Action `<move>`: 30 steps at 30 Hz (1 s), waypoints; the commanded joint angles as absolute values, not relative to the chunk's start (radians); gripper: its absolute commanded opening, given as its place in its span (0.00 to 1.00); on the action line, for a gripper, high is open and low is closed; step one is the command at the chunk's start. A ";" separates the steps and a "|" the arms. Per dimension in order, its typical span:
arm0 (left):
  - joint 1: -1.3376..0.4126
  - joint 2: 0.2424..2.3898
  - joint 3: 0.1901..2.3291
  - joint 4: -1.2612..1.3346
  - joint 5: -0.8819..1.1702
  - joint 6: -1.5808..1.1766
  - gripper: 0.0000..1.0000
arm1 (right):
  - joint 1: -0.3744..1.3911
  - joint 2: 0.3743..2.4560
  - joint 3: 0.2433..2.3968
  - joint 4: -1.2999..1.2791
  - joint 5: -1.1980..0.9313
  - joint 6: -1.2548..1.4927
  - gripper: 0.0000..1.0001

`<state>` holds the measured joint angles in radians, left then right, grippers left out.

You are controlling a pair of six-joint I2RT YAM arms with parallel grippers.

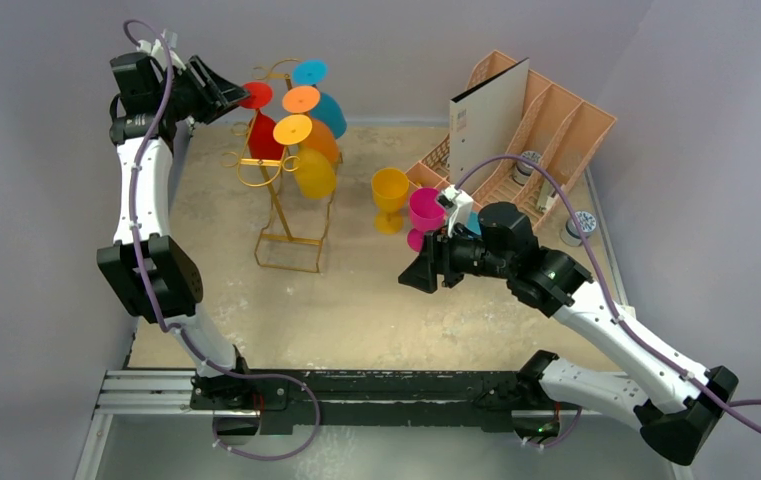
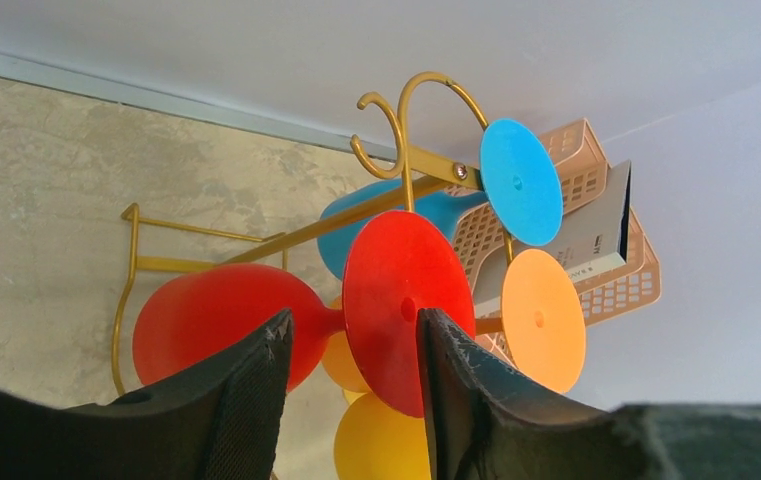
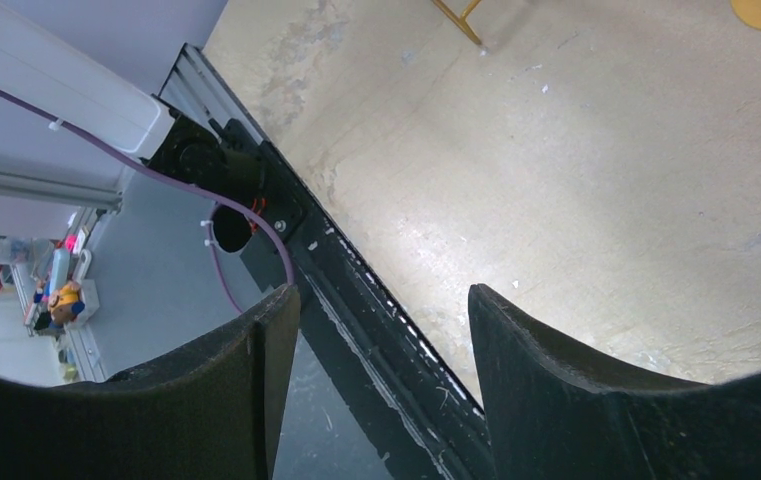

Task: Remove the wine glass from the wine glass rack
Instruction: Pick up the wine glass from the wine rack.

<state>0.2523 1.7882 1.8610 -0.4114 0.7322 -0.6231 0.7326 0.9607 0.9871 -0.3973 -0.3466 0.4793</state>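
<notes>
The gold wire wine glass rack [image 1: 278, 205] stands at the back left of the table, with red, blue, orange and yellow glasses hanging from it on their sides. The red wine glass [image 2: 216, 320] hangs nearest my left gripper [image 2: 351, 320]. Its thin stem and the near part of its round foot [image 2: 396, 290] lie between the two fingers. The jaws are still apart, with a gap beside the stem. From above, this gripper [image 1: 234, 100] sits high at the rack's left side. My right gripper [image 1: 411, 275] hovers open over mid table, holding nothing.
A yellow glass [image 1: 390, 195] and a pink glass [image 1: 426, 212] stand on the table right of the rack. A peach slotted organiser [image 1: 546, 120] with a white folder [image 1: 486, 120] fills the back right. Blue [image 2: 521, 180] and orange [image 2: 544, 318] feet hang just to the right of the red one.
</notes>
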 commanded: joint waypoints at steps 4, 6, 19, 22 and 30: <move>0.265 1.812 1.852 -0.329 0.799 -0.686 0.37 | 0.731 0.945 1.024 -0.396 -0.337 0.476 0.65; 0.266 1.810 1.850 -0.329 0.795 -0.683 0.37 | 0.732 0.937 1.018 -0.389 -0.337 0.473 0.66; 0.265 1.815 1.843 -0.342 0.806 -0.672 0.24 | 0.732 0.933 1.001 -0.382 -0.332 0.479 0.66; 0.265 1.815 1.844 -0.343 0.811 -0.675 0.21 | 0.732 0.941 1.006 -0.382 -0.337 0.483 0.66; 0.266 1.809 1.845 -0.347 0.804 -0.681 0.22 | 0.732 0.948 1.009 -0.386 -0.347 0.491 0.66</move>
<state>0.2569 1.8091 1.8515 -0.3538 0.7975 -0.6731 0.7326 0.9489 0.9871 -0.3985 -0.3473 0.4797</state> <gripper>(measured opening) 0.213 0.661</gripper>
